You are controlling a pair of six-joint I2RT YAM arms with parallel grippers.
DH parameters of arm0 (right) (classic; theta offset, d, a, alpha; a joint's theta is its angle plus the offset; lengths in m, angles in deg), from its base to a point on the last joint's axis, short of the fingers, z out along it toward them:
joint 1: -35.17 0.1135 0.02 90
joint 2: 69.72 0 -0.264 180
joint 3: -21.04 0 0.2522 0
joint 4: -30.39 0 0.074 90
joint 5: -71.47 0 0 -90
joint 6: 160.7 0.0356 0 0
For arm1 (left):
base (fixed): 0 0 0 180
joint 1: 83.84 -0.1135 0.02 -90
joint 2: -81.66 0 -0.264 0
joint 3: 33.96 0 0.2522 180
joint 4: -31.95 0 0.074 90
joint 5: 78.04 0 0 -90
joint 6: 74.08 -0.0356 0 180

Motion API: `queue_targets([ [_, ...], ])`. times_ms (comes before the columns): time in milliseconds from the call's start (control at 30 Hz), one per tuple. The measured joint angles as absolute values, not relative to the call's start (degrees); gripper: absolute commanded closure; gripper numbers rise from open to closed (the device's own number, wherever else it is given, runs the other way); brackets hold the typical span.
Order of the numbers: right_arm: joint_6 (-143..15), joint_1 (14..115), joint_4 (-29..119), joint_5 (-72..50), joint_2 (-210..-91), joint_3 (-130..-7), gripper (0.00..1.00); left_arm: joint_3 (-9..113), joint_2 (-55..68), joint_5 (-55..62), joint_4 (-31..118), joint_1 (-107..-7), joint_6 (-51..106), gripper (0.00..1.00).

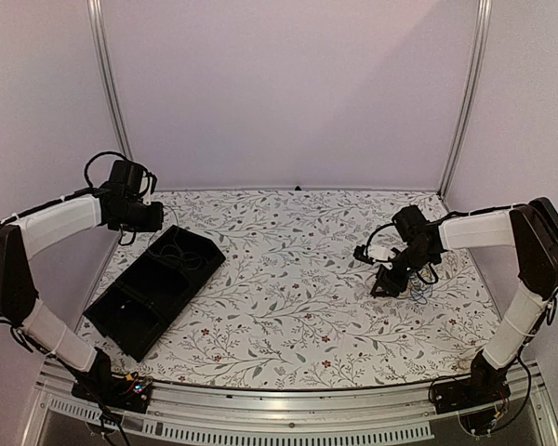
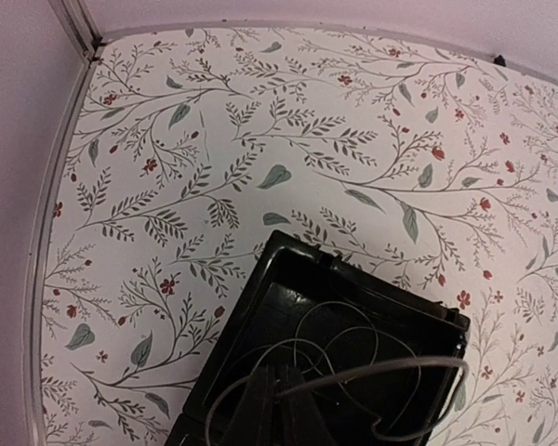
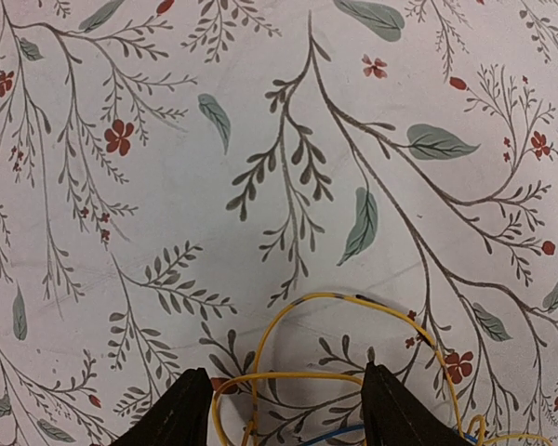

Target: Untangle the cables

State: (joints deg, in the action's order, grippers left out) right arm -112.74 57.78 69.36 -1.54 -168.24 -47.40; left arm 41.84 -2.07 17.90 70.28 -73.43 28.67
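Floral cloth [image 1: 288,269], we list: thin cable [image 2: 391,368] in tray [image 2: 372,279] below closed left claw [image 2: 279,401]; yellow cable [image 3: 339,296], blue cable [image 3: 339,431] unsorted at open right claw [image 3: 279,409].

Thin looped cables [image 3: 339,296], yellow and blue

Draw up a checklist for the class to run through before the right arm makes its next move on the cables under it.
1. The right tool stands open: ok.
2. The yellow cable loops between its fingers, on the table: ok.
3. The blue cable lies free of the yellow cable: cannot tell, the picture's edge cuts both off.
4. The left tool is shut and well away, above the black tray: ok.
5. The left tool pinches the pale cable in the tray: cannot tell.
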Motion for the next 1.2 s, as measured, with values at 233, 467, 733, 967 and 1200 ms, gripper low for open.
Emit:
queue_targets([
  [233,-112.94,57.78,69.42,-1.60,-168.42,-47.40,0.41,41.66,-7.16,12.04,69.87,-73.43,28.61,1.00],
  [467,-113.18,57.78,69.69,-1.67,-168.46,-47.40,0.41,41.77,-11.70,4.02,67.86,-73.01,28.72,1.00],
  [733,-113.35,57.78,69.82,-1.71,-168.48,-47.40,0.41,42.32,-12.45,-4.86,63.66,-72.95,29.46,0.96],
  [967,-113.39,57.78,69.90,-1.71,-169.25,-47.40,0.41,42.32,-11.64,-0.24,62.42,-73.49,28.50,0.95],
  [1200,-113.44,57.78,70.08,-1.71,-169.44,-47.40,0.41,40.64,-10.57,6.38,64.95,-73.84,26.86,1.00],
])
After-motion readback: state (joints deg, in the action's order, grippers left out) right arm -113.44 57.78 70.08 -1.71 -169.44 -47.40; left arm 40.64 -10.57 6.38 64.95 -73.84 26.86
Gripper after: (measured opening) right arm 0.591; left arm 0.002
